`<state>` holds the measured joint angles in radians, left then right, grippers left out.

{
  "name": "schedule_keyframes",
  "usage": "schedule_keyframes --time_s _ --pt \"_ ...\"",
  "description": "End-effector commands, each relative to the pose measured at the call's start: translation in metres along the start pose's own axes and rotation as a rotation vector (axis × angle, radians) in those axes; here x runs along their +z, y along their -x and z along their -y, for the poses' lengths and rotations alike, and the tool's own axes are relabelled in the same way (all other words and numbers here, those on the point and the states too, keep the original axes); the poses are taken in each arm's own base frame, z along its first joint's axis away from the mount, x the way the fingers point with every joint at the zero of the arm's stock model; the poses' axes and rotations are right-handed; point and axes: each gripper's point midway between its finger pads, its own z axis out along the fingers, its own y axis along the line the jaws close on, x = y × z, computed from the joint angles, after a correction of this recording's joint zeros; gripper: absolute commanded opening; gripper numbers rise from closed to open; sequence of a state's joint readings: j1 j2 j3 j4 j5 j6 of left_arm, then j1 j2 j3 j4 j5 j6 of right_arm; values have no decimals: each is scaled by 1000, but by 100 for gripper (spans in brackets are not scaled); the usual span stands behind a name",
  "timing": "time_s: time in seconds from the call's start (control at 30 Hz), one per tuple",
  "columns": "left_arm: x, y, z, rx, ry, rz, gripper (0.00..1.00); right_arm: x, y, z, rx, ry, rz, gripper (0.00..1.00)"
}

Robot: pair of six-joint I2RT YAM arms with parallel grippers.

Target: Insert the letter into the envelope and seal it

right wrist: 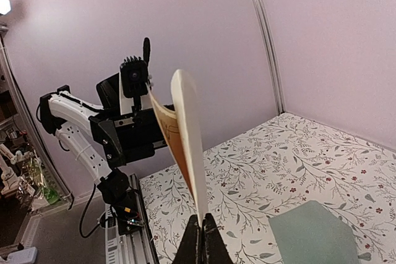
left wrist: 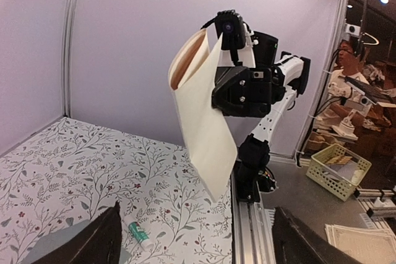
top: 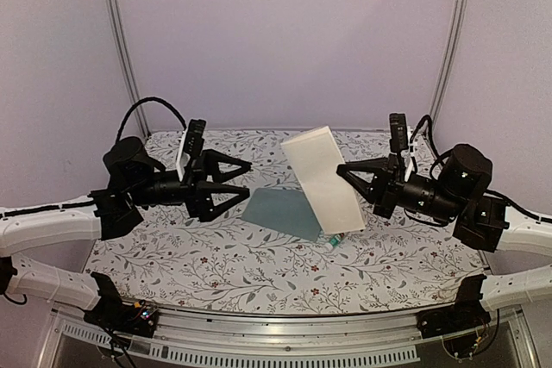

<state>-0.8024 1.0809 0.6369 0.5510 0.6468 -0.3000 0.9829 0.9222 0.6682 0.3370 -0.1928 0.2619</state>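
My right gripper (top: 342,171) is shut on the right edge of the letter (top: 323,178) and holds it upright above the table. The letter curves over on itself, whitish back outward; its tan bordered face shows in the right wrist view (right wrist: 170,134), above the closed jaws of the gripper (right wrist: 202,239). The left wrist view also shows the letter (left wrist: 204,122). The pale teal envelope (top: 280,210) lies flat on the table below and left of it, also in the right wrist view (right wrist: 312,236). My left gripper (top: 246,178) is open and empty, left of the letter, its fingers (left wrist: 99,239) wide apart.
A small white-and-green glue stick (top: 333,240) lies on the floral tablecloth (top: 216,265) just right of the envelope, also in the left wrist view (left wrist: 137,232). Lilac walls close the back and sides. A yellow basket (left wrist: 337,168) stands beyond the table.
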Motion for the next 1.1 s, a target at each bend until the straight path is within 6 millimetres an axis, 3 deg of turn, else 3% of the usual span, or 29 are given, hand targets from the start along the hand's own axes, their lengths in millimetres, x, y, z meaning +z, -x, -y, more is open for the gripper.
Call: schedule_keyframes --time_s 0.0,0.2,0.53,0.6,0.83,1.0,1.07 --pt "18 19 9 36 -60 60 78 2 21 -13 76 66 84 0" --pt "43 21 9 45 -77 75 69 10 17 -15 104 97 75 0" --pt "62 36 16 77 -110 135 53 18 7 -23 133 164 46 0" --pt "63 38 17 80 -109 148 44 17 6 -25 137 177 42 0" --pt "69 46 15 74 -92 173 0 15 3 -33 145 224 30 0" --pt "73 45 15 66 -93 171 0 12 0 -32 132 217 30 0" --pt "75 45 16 63 -100 170 0 11 -2 -31 124 214 24 12"
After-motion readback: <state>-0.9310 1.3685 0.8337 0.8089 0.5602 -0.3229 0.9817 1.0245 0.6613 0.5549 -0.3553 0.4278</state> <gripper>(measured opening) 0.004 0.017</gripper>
